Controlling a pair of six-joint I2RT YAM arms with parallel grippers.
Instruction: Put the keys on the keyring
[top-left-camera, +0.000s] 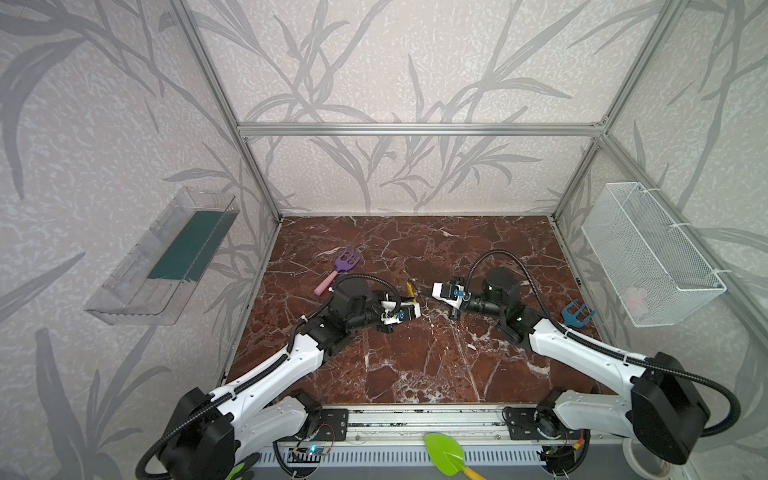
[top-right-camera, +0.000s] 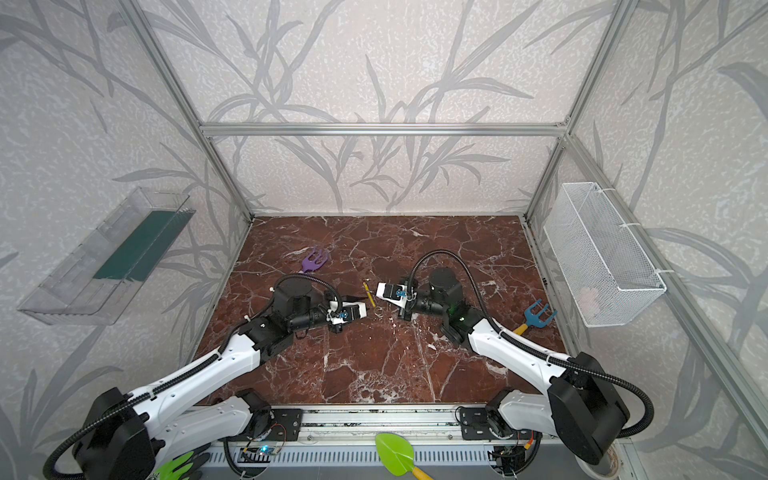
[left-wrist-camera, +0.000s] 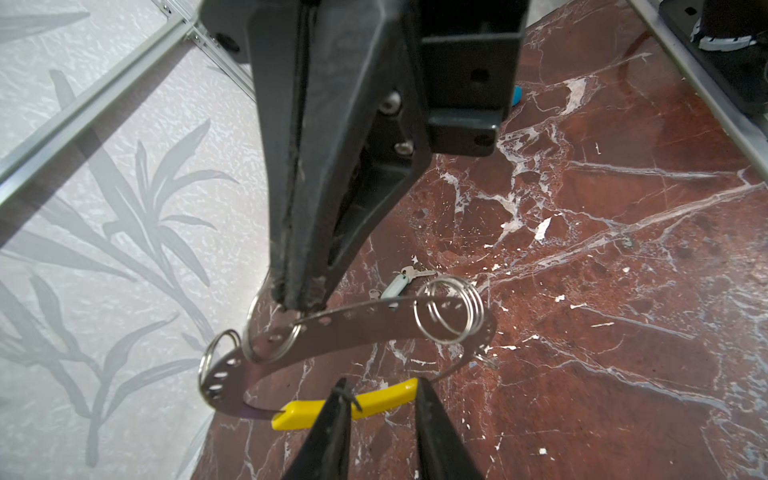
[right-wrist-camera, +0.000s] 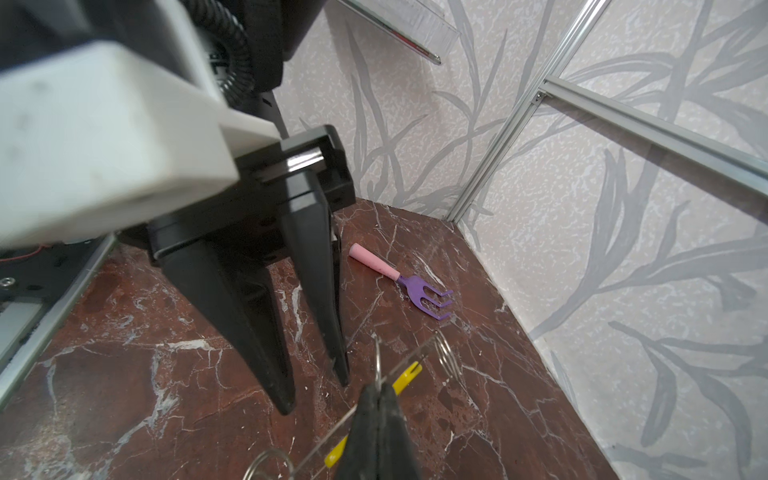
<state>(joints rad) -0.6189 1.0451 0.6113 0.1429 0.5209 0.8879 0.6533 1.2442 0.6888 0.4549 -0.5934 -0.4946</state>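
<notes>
Red-brown marbled table, leaf-patterned walls around it.

Right gripper: jaws clenched on the keyring, pinching the edge of its grey perforated band. The right wrist view shows the same grip, with the thin band running out on both sides of the closed tips.

Left gripper: jaws released. Its fingers stand apart with bare table showing between them.

The keyring spans the gap from the right jaws to the left jaws. Its yellow sleeve sits on the arc nearest the left jaws, just past their tips. I cannot tell whether the sleeve touches them.

Small split rings hang on the band. One cluster is well to one side of the right jaws, and two more are close by the right jaw tips.

The keys, with a pale tag, lie flat on the table beyond the band from the left jaws, near the right jaw tips.

A purple hand fork lies on the table, well past both jaws.
</notes>
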